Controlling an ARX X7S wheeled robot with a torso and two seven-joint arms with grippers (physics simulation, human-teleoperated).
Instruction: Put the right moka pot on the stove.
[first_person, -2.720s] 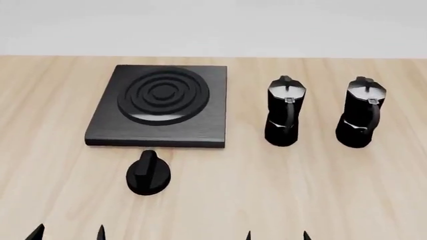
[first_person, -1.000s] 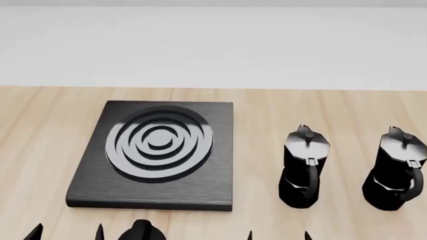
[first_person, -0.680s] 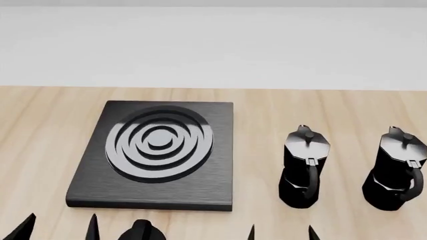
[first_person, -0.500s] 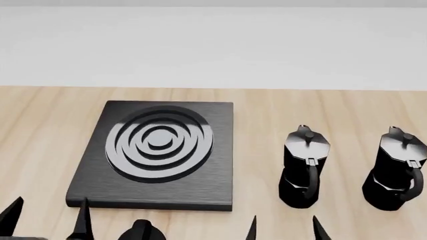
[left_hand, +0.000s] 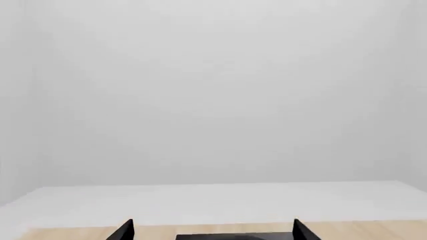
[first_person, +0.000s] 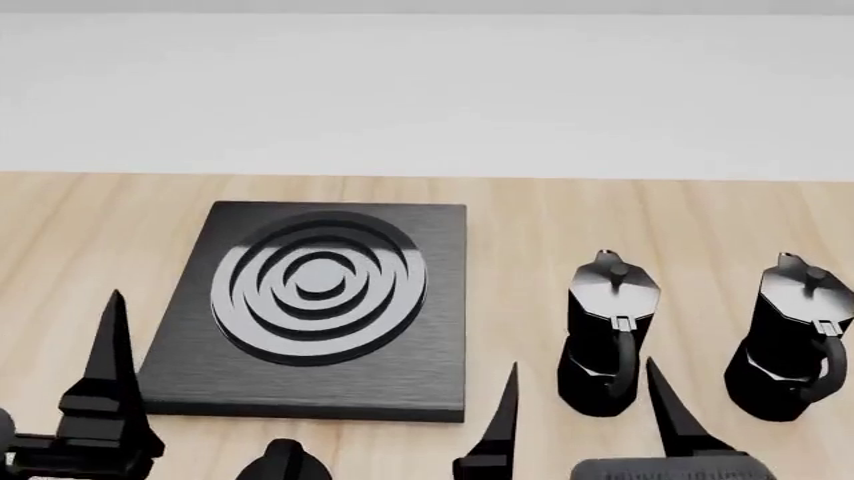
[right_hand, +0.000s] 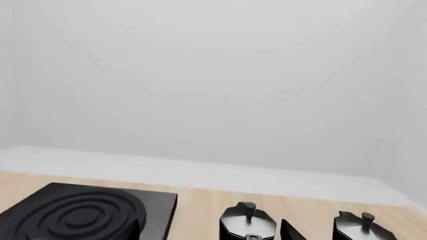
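Observation:
The right moka pot (first_person: 798, 340) (right_hand: 360, 226) is a small black faceted pot with a knobbed lid, standing at the table's right. A like pot (first_person: 611, 335) (right_hand: 248, 223) stands to its left. The stove (first_person: 314, 300) (right_hand: 80, 212) (left_hand: 233, 236) is a flat black slab with ring burner, left of both pots. My right gripper (first_person: 582, 368) (right_hand: 210, 227) is open and empty, near the left pot's front, short of the right pot. My left gripper (left_hand: 212, 225) is open and empty at the stove's front left. Only one of its fingers (first_person: 110, 380) shows in the head view.
A small round black knob (first_person: 283, 462) sits on the wooden table (first_person: 521, 220) just in front of the stove, between my two arms. A white wall rises behind the table's far edge.
Both grippers have come forward and up into the head view, the left more than the right. Stove, pots and knob have not moved in the last second.

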